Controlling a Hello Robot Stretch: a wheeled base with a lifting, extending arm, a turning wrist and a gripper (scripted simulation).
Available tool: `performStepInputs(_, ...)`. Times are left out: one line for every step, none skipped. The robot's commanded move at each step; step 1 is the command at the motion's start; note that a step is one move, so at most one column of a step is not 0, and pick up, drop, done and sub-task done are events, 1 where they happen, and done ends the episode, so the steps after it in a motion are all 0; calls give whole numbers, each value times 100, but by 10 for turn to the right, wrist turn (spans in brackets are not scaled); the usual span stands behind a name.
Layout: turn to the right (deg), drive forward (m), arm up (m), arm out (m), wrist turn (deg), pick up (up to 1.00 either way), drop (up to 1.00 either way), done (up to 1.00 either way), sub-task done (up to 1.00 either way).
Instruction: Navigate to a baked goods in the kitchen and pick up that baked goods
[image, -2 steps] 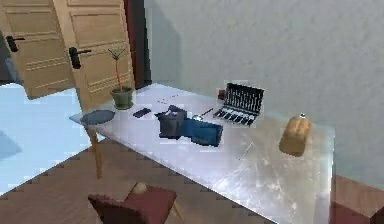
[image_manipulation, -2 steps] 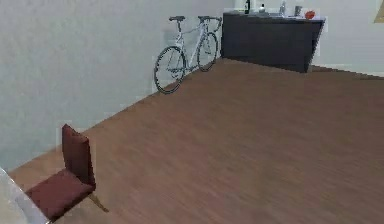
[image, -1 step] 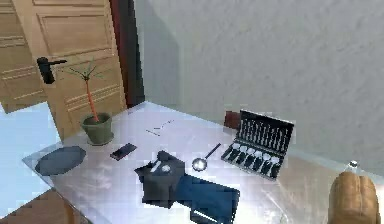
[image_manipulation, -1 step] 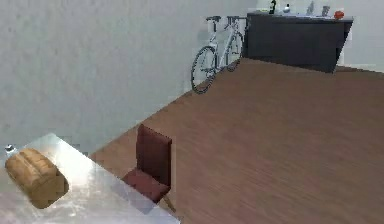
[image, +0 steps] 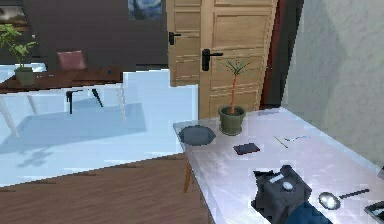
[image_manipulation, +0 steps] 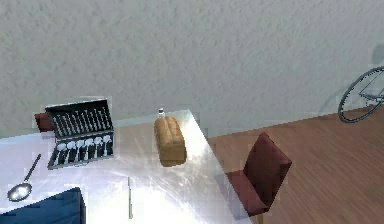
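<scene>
A brown loaf of bread (image_manipulation: 171, 141) lies on the pale glossy table (image_manipulation: 190, 195) in the arm side view, near the table's far right corner. A small shaker (image_manipulation: 160, 114) stands just behind the loaf. The same table (image: 300, 155) fills the forward view's lower right.
On the table are a cutlery case (image_manipulation: 80, 133), a ladle (image_manipulation: 23, 183) and a knife. A red chair (image_manipulation: 262, 172) stands at its right end, a bicycle wheel (image_manipulation: 362, 95) beyond. Ahead are a potted plant (image: 232, 110), a dark bowl (image: 197, 135), wooden doors (image: 215, 50) and a second table (image: 60, 95).
</scene>
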Motion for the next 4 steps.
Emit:
performStepInputs(0, 0, 50, 0, 0, 0, 0, 0, 0)
performStepInputs(0, 0, 34, 0, 0, 0, 0, 0, 0)
performStepInputs(0, 0, 0, 44, 0, 0, 0, 0, 0)
performStepInputs(0, 0, 0, 0, 450, 0, 0, 0, 0)
